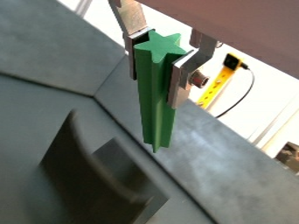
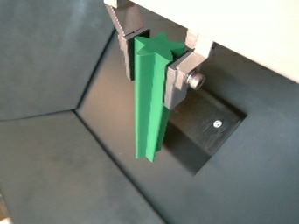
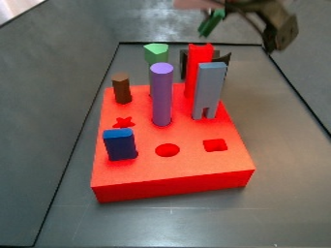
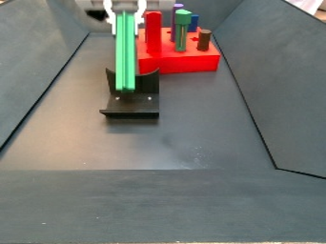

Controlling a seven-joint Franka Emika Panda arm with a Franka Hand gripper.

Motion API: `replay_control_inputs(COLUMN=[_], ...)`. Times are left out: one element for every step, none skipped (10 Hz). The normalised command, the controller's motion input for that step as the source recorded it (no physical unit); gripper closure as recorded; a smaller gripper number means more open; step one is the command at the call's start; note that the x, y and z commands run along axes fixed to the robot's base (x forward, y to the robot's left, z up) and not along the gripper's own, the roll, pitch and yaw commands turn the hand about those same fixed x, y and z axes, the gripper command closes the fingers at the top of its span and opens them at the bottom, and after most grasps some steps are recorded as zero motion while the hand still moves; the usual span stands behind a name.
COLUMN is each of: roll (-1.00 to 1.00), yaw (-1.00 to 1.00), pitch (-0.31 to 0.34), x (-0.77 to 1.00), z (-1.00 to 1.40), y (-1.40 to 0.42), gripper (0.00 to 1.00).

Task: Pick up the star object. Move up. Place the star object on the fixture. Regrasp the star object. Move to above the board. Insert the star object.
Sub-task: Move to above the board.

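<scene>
The star object (image 2: pixel 149 101) is seen pinched near its top end between the silver fingers (image 2: pixel 177 80) of the gripper (image 2: pixel 155 54), w/ the peg hanging below the plates in both wrist views (image 1: pixel 155 87). In a side view the green peg (image 4: pixel 125 52) is held slanted above the fixture (image 4: pixel 132 103), its lower end well above the base plate. The gripper (image 4: pixel 117 10) is at the top edge of that view, mostly cropped.

The board (image 4: pixel 182 57) is seen well behind the fixture, loaded w/ other pegs. In another side view the red slab (image 3: pixel 168 145) shows a star hole (image 3: pixel 124 122) open near its left edge, beside a purple cylinder (image 3: pixel 162 94).

Step in hand is judged to be lifting the star object off the fixture, just after the regrasp. Next move calls for: peg carried above the board. Ridge alignment w/ the star hole will matter later.
</scene>
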Motion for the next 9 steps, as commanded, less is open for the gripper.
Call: replay_control_inputs(roll=[-0.11, -0.11, -0.1, -0.09, -0.07, -0.06, -0.06, -0.05, -0.05], yaw=[-0.17, -0.13, -0.07, -0.03, 0.01, 0.03, 0.06, 0.07, 0.08], pitch=[0.1, 0.121, 0.14, 0.147, 0.147, 0.141, 0.121, 0.105, 0.098], x=[-0.08, -0.08, -0.08, -0.08, -0.08, -0.08, -0.07, -0.06, -0.05], z=[1.0, 1.0, 1.0, 1.0, 1.0, 1.0, 1.0, 1.0, 1.0], y=[0.17, 0.17, 0.16, 0.15, 0.14, 0.13, 0.12, 0.1, 0.09], gripper=[1.0, 1.0, 1.0, 1.0, 1.0, 1.0, 1.0, 1.0, 1.0])
